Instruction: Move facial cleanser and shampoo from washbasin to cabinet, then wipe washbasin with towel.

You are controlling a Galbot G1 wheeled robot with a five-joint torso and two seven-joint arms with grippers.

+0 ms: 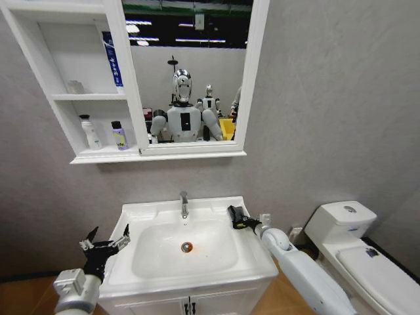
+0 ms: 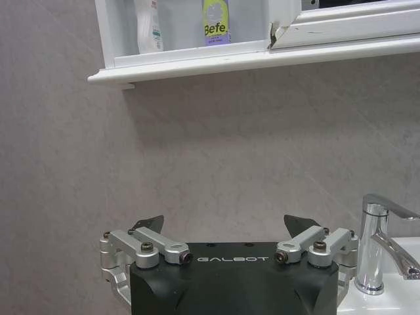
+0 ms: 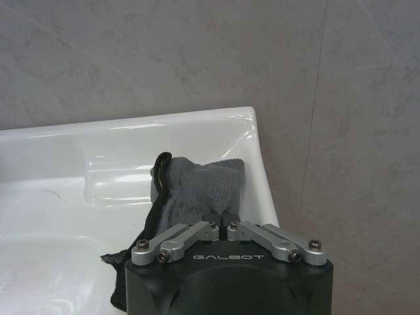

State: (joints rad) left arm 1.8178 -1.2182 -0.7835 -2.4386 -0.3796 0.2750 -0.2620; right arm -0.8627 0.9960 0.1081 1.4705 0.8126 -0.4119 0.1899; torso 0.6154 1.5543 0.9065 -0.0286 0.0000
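Up on the wall, the cabinet [image 1: 65,105] has my two bottles standing upright on its bottom shelf, the white one [image 1: 90,132] just beside the purple-labelled one [image 1: 119,136]. Below it, the washbasin [image 1: 138,216] bowl is open, tap [image 1: 184,205] at the back edge, drain [image 1: 187,247] in the middle. My right gripper [image 1: 235,216] sits at the back right corner, fingers clamped together on the towel [image 3: 197,187], which hangs bunched over the rim. My left gripper [image 1: 105,247] hovers off the basin's left edge, fingers spread apart, holding nothing.
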